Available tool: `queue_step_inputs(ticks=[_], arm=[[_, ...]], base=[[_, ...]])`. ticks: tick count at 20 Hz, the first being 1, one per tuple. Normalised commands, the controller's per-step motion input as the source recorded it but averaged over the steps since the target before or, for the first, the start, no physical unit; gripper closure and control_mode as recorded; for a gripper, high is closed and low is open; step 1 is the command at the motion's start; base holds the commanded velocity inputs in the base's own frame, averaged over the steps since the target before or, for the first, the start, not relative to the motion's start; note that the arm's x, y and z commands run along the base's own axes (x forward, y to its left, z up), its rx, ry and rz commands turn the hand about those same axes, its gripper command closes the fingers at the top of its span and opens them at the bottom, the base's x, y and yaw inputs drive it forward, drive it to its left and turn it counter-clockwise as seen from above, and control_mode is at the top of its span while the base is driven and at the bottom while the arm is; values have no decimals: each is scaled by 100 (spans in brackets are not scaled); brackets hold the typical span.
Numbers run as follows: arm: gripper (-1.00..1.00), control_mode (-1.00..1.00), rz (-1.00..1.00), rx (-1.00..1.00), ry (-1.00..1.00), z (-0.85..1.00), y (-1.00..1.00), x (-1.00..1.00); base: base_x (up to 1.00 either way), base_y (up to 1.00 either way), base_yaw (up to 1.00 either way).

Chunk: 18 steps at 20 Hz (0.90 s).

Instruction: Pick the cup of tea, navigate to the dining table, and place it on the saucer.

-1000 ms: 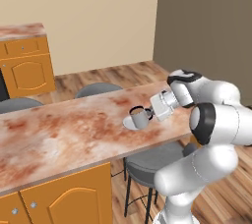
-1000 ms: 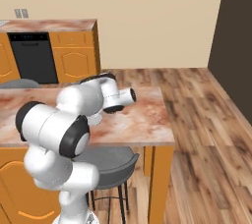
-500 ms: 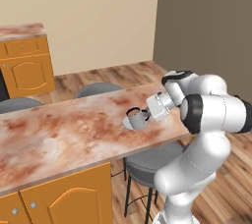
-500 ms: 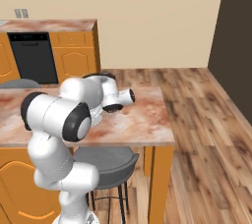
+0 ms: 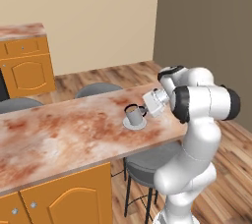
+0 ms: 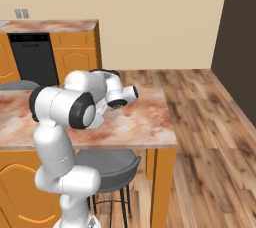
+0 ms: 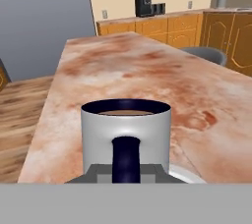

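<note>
The cup of tea (image 5: 133,115) is a grey mug with a dark rim and brown liquid. It is held upright just above the light-grey saucer (image 5: 134,124), near the right end of the dining table (image 5: 59,139). My gripper (image 5: 144,111) reaches in from the right and is shut on the mug's dark handle. In the hand view the cup of tea (image 7: 126,129) is close in front, its handle between the fingertips of my gripper (image 7: 125,171). The saucer (image 7: 191,175) peeks out at its lower right. In the right base view my arm hides the cup.
Grey stools (image 5: 98,89) (image 5: 152,158) stand on both sides of the table. The table's end edge (image 6: 172,122) lies just right of the cup, with wood floor beyond. Orange wall cabinets (image 5: 24,66) and a black dishwasher (image 6: 32,59) line the far wall.
My elbow has swung up and inward over the last second. The cup and hand have moved a little to the left and are now over the saucer. The gripper stays shut.
</note>
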Motion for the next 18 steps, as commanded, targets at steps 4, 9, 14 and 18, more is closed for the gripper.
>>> queue_step_inputs(ticks=[4, 9, 14, 18], arm=[[100, -100, 7, 0, 0, -33, 0, 13], [100, -100, 7, 0, -2, -31, 0, 12], [100, -100, 6, 0, -2, -6, 0, 27], [100, -100, 6, 0, -2, 0, 0, 26]], base=[[0, 0, 0], [0, 0, 0], [0, 0, 0], [0, 0, 0]])
